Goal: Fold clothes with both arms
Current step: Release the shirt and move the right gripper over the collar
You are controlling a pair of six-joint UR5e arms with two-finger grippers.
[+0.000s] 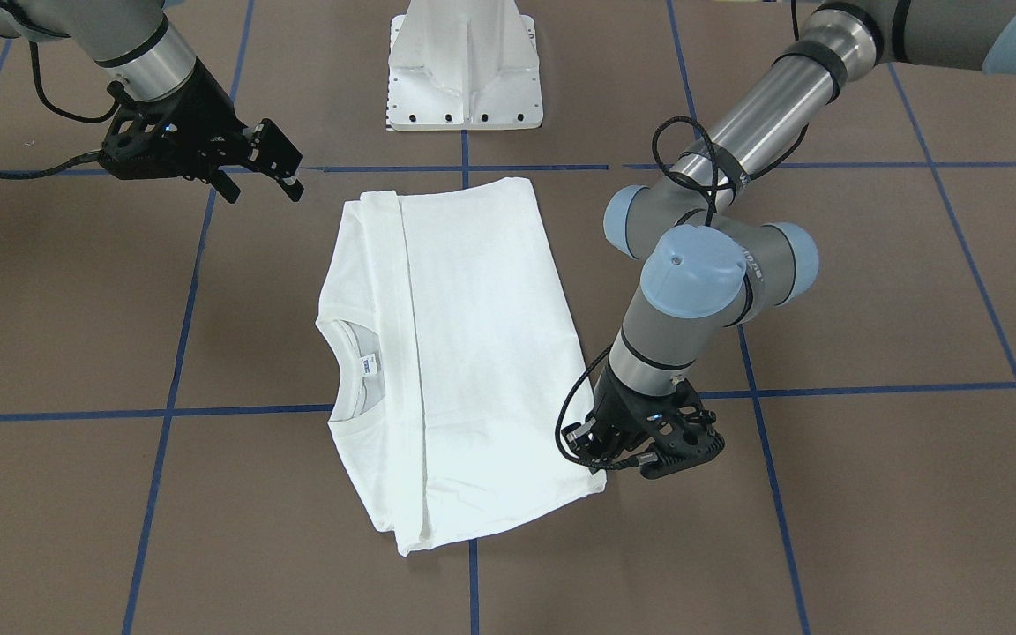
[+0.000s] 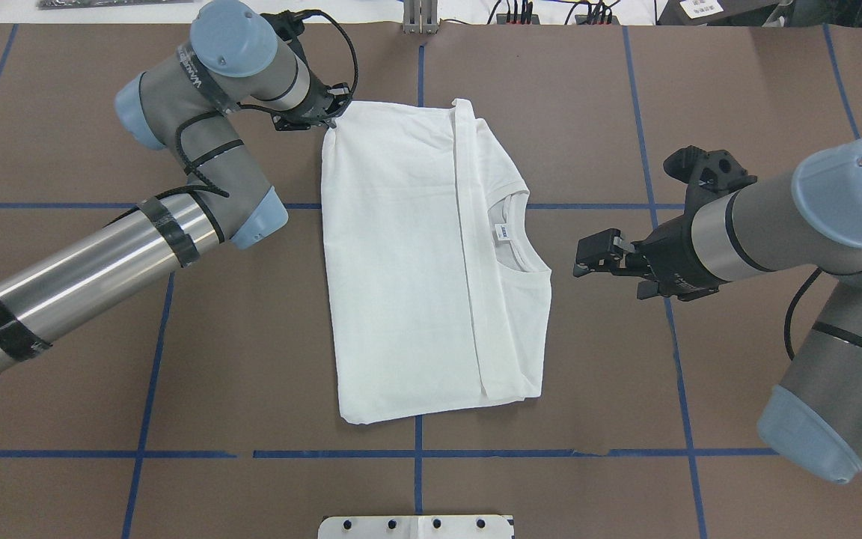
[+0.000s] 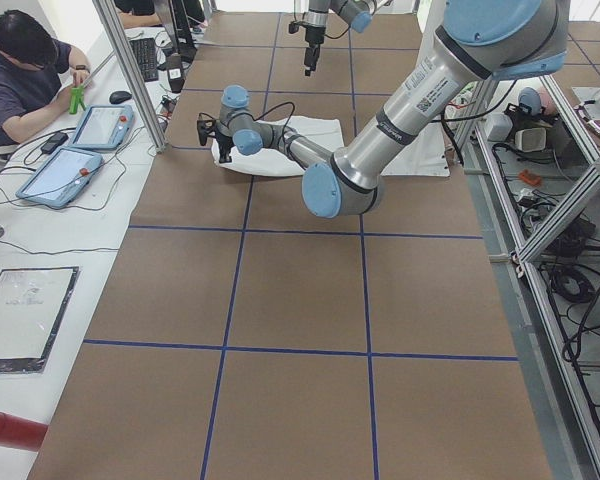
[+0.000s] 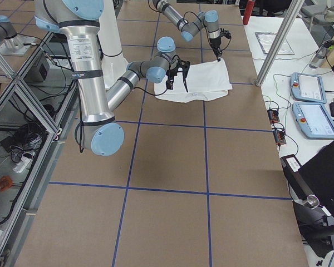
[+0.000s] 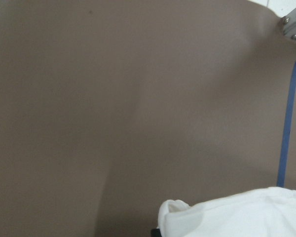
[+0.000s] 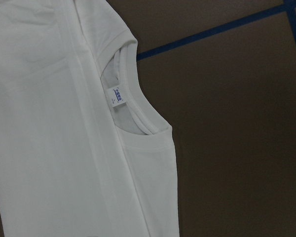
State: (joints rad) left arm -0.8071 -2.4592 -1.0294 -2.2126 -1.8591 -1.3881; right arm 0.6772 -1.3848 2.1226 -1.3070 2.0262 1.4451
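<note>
The white shirt [image 1: 473, 353] lies folded lengthwise on the brown table, plain side up, with its collar and small neck label [image 1: 370, 364] showing. It also shows in the overhead view [image 2: 401, 262] and the right wrist view [image 6: 49, 123]. Printed text shows on the label. My left gripper [image 1: 603, 446] is low at one hem corner, which the overhead view [image 2: 330, 120] shows as the far-left one. It looks shut on that corner, which curls up in the left wrist view [image 5: 180, 215]. My right gripper [image 1: 263, 192] is open and empty, held above the table beside the collar [image 2: 601, 263].
The white pedestal base [image 1: 464, 79] stands at the robot's edge of the table. Blue tape lines [image 2: 416, 453] grid the brown surface. An operator [image 3: 25, 70] sits with tablets [image 3: 100, 125] at a side desk beyond the table's far edge.
</note>
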